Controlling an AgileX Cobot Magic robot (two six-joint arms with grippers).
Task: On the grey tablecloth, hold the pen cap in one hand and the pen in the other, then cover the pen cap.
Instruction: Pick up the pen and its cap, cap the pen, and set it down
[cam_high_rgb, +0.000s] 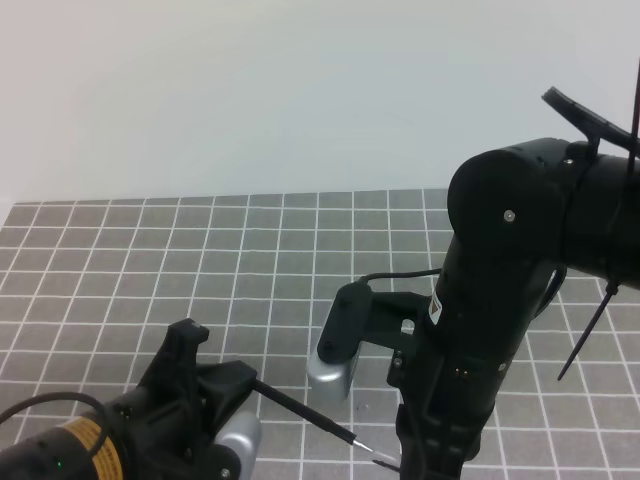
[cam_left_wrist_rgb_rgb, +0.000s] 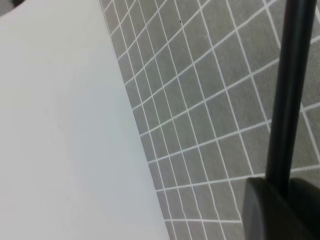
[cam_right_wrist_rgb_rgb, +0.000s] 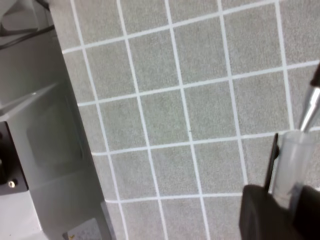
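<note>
Grey cloth covers the desk, and both parts are already lifted off it. Left pincer is clamped on the pen, whose silver tip points toward the right arm. Right pincer grips the cap (it looks translucent with a dark clip in the right wrist view), open mouth facing sideways toward the pen. The tip is already just inside that mouth. So the picking up looks done; what remains is sliding the pen further in and pressing home.
</note>
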